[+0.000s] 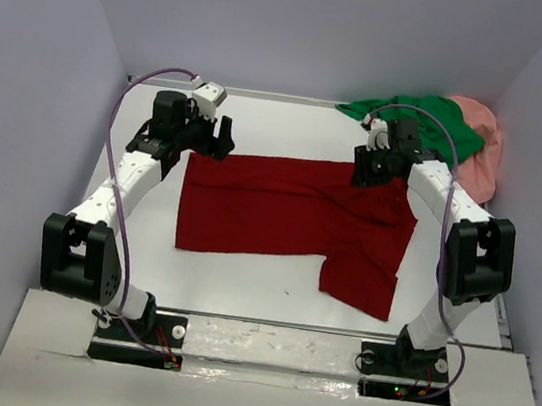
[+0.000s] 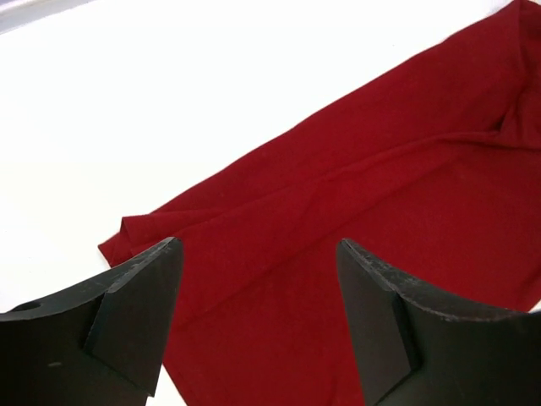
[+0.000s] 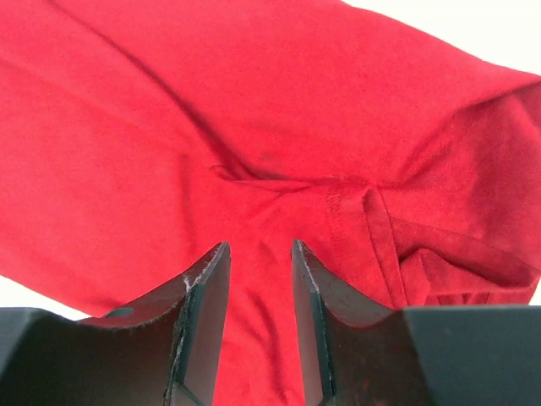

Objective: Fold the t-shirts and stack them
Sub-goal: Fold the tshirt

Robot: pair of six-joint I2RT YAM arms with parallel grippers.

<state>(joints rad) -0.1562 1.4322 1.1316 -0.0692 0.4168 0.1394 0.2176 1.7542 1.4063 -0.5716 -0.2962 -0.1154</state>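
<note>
Basically, the task was at an early stage. The dark red t-shirt [image 1: 290, 211] lay spread on the table [image 1: 262, 121] between the two arms, long side running left to right. It was mostly flat, with a few creases near the right end, and one flap stuck out toward the near right. No clean finished fold was visible on it. Whether the far edge was already turned over could not be told from these views.

The green t-shirt [image 1: 434, 120] and pink t-shirt [image 1: 482, 152] sat bunched together in the far right corner, touching each other and unfolded. The green one was just beside the red one's far right corner. No stack existed.

The left gripper [image 1: 222, 136] was at the red shirt's far left corner with its fingers spread wide. Its wrist view showed only cloth and table through the gap, nothing pinched. The right gripper [image 1: 371, 172] was at the far right edge over a sleeve seam, with its fingers parted by a narrow gap. Cloth showed below that gap, apparently not clamped.

Judgement: zero of three shirts were done. Left to do: fold the red shirt, then pull out, flatten and fold the green and the pink, then stack all three. The sticking-out flap looked like the next thing to tuck in.
</note>
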